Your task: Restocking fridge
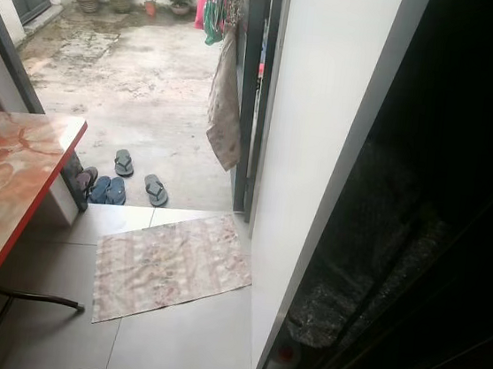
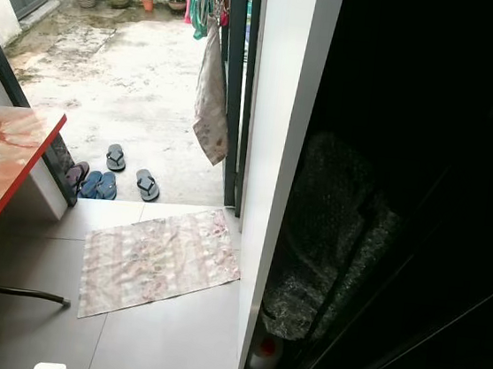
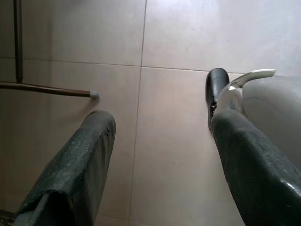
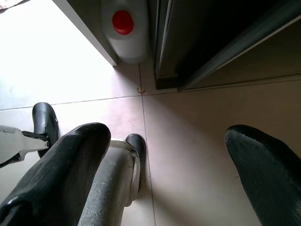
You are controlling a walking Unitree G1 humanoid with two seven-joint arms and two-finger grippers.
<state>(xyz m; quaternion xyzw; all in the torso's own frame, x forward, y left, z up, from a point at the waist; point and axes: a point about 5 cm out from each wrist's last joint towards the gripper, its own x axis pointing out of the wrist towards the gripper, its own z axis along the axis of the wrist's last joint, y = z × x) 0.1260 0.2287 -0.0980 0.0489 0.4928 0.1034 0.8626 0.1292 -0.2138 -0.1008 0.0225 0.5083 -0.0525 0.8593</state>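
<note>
Left eye view: mat (image 1: 172,265) between table edge (image 1: 26,204) and white door edge (image 1: 311,245); both hands spread.

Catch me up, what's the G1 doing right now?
Nothing is in hand. The robot stands on grey floor tiles by a white wall edge, facing a mat and sandals at a doorway to a courtyard. Both arms hang down: the left gripper and right gripper are open above bare floor. A white jug with a red cap sits by the dark unit's base.
</note>
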